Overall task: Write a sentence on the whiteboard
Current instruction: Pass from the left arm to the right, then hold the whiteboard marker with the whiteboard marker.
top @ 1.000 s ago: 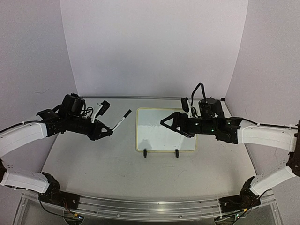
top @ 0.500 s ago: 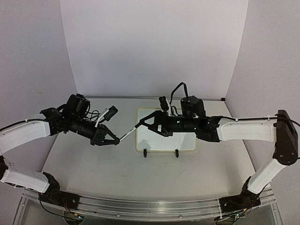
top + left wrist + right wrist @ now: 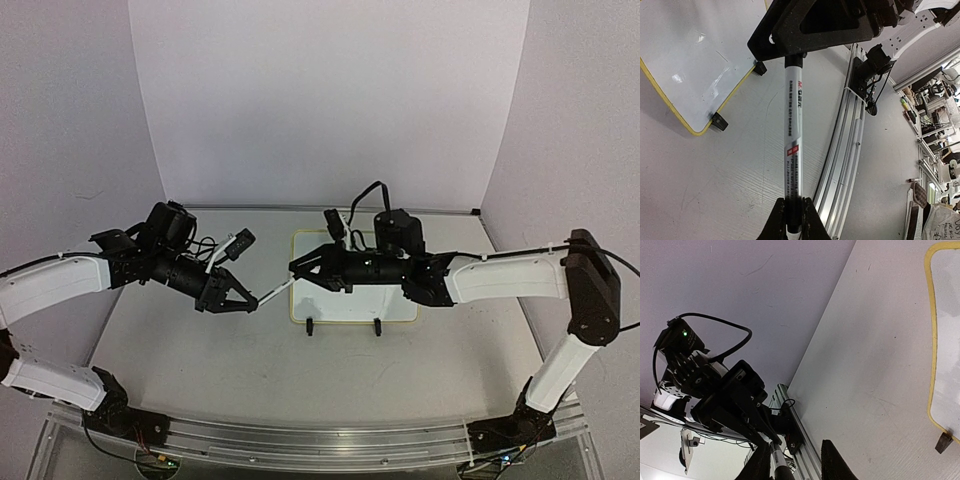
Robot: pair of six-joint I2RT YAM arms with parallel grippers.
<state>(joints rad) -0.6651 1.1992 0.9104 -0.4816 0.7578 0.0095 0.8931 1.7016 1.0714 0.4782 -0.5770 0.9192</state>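
The whiteboard (image 3: 345, 305) lies flat at mid-table, glossy white with a yellow rim; it also shows in the left wrist view (image 3: 690, 60) and at the right wrist view's edge (image 3: 950, 340). What shows of it is blank, and no sentence is in view. A white marker (image 3: 272, 292) hangs in the air left of the board. My left gripper (image 3: 245, 303) is shut on its rear end (image 3: 794, 220). My right gripper (image 3: 295, 268) reaches over the board to the marker's black cap end. Its jaws stand apart (image 3: 795, 447), with the marker (image 3: 776, 460) beside one finger.
Two black clip feet (image 3: 310, 327) (image 3: 377, 327) stand at the board's near edge. An aluminium rail (image 3: 320, 440) runs along the table's front. Pale walls close in the back and both sides.
My right arm has stretched left across the board until its jaws are around the marker's cap end. My left gripper has turned the marker down and toward the board.
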